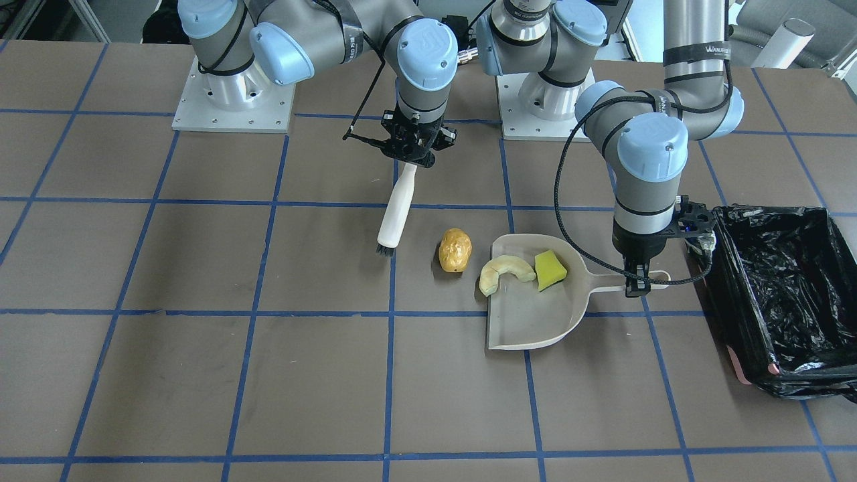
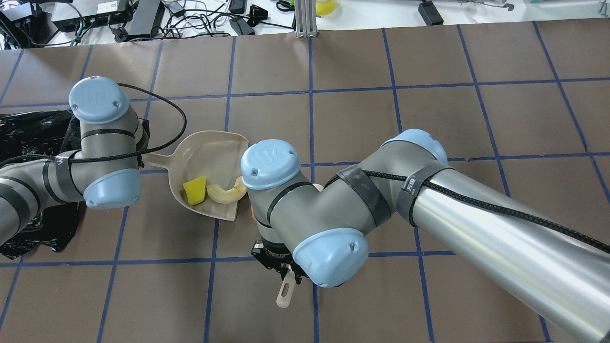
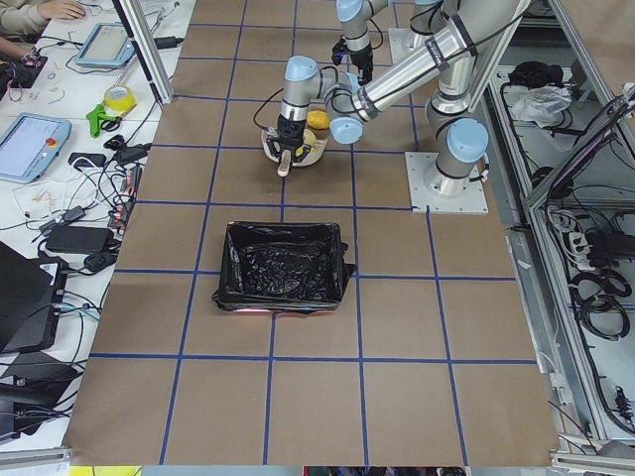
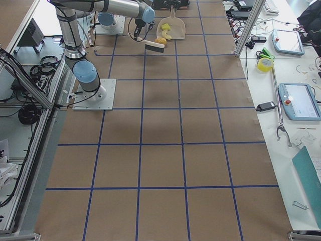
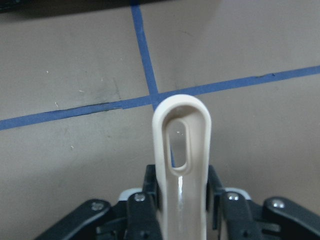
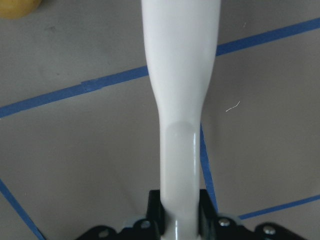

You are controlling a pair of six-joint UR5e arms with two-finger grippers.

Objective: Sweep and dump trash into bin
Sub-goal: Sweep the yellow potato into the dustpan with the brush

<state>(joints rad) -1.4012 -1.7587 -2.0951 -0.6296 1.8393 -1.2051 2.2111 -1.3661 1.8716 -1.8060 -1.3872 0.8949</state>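
Observation:
The orange-brown lump [image 1: 455,250] lies on the table just outside the mouth of the beige dustpan [image 1: 529,321]. The cream crescent [image 1: 505,271] rests on the pan's lip and the yellow-green wedge [image 1: 550,270] sits inside the pan. My left gripper [image 1: 636,284] is shut on the dustpan's looped handle [image 5: 181,145]. My right gripper [image 1: 412,150] is shut on the white brush [image 1: 396,214], whose black bristles [image 1: 385,250] are down beside the lump. The bin [image 1: 776,294], lined with a black bag, stands just beyond the dustpan handle.
The table is a brown mat with blue tape grid lines [image 1: 388,375]. Both arm bases [image 1: 231,100] stand at the robot's edge. In the overhead view my right arm [image 2: 305,214] covers the lump and most of the brush.

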